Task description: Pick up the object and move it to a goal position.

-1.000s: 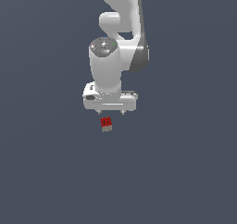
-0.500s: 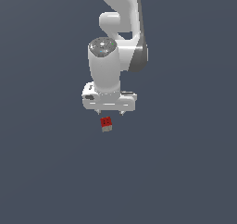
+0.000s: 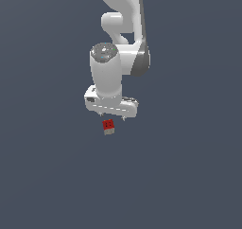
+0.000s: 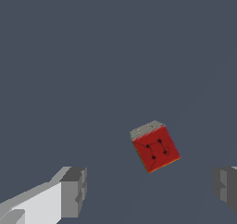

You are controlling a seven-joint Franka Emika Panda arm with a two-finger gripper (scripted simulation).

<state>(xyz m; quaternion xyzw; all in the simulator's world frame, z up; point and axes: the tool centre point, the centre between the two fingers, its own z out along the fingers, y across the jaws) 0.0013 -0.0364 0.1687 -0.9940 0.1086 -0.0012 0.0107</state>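
The cube has not moved; open gripper hovers above the cube.

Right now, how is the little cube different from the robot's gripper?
The cube is red on one face with dark marks and beige-grey on another; the gripper is white with grey fingertips. The cube is much smaller than the gripper's open gap. The cube sits tilted and untouched; the gripper hangs above it, open.
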